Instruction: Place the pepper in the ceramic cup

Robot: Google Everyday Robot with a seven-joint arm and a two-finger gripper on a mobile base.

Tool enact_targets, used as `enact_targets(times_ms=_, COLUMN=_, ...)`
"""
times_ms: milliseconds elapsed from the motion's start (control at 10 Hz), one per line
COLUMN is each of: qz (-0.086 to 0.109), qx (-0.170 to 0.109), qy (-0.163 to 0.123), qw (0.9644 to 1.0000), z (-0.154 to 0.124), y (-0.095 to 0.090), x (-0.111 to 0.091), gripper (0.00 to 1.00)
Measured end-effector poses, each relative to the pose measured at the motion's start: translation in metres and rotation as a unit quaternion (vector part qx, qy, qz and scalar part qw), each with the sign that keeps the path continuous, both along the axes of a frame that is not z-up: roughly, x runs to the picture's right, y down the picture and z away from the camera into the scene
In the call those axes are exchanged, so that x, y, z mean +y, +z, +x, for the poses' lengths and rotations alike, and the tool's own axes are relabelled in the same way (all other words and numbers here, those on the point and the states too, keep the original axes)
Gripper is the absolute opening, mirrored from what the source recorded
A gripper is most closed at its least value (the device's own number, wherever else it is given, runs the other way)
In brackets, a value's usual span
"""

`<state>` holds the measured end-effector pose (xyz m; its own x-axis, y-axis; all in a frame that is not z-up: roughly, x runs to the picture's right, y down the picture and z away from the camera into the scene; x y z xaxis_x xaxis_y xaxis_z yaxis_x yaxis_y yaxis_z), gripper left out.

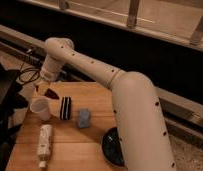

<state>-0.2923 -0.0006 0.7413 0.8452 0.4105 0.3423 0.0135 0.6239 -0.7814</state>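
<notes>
My gripper (pixel 46 89) hangs at the back left of the wooden table (pixel 90 145), at the end of the white arm. It is shut on the pepper (pixel 52 93), a small dark red wedge held well above the table top. The ceramic cup (pixel 40 108), plain white and upright, stands just below and to the left of the pepper, close to it but apart. I see nothing inside the cup.
A black-and-white striped block (pixel 66 107) stands right of the cup, and a blue sponge-like block (pixel 84 118) lies further right. A white patterned bottle (pixel 44 143) lies at the front left. A black bowl (pixel 111 148) sits partly behind the arm. Dark equipment and cables stand left of the table.
</notes>
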Motion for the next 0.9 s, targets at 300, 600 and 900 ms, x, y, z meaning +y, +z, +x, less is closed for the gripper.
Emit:
enact_targets(times_ms=300, qz=0.005, qx=-0.043, qy=0.026, qw=0.9987, z=-0.035, y=-0.001, x=0.000, gripper=0.00)
enact_targets(times_ms=600, qz=0.021, qx=-0.097, qy=0.055, qw=0.9935, z=-0.064, y=-0.008, x=0.001, gripper=0.00)
enact_targets(times_ms=900, qz=0.032, qx=-0.161, qy=0.111, qw=0.9802, z=-0.068, y=-0.012, x=0.004, gripper=0.10)
